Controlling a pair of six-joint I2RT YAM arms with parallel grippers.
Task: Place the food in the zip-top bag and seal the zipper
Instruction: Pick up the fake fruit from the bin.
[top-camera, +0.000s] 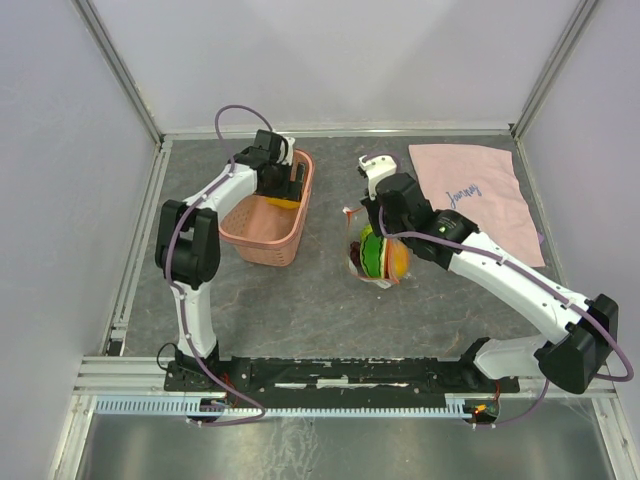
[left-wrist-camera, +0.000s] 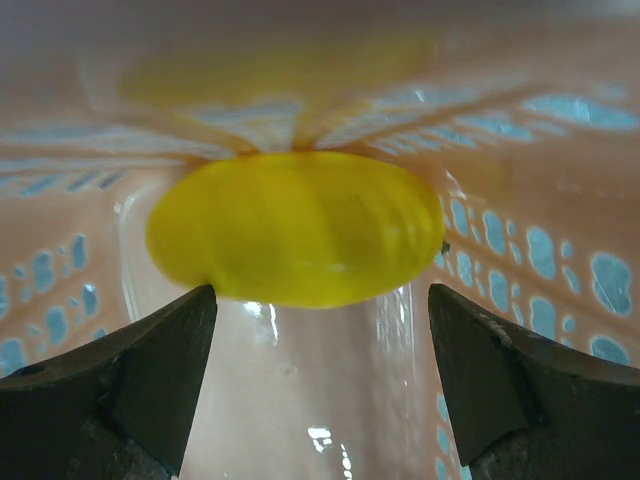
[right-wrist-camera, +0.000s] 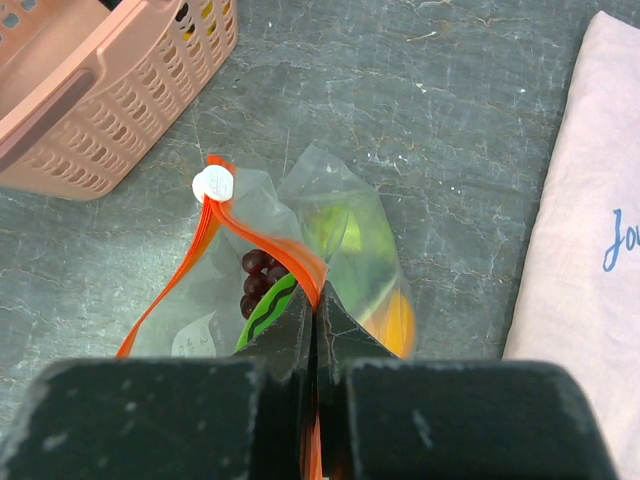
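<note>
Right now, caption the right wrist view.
Right gripper shut on the bag at its orange zipper; grapes and a green fruit inside.

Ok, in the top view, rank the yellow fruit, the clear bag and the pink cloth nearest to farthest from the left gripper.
1. yellow fruit, in the basket, at the left gripper.
2. clear bag, mid-table.
3. pink cloth, far right corner.

Left tool (left-wrist-camera: 320, 300) far forward, jaws wide apart; right tool (right-wrist-camera: 315, 312) tilted downward, jaws tight together.
</note>
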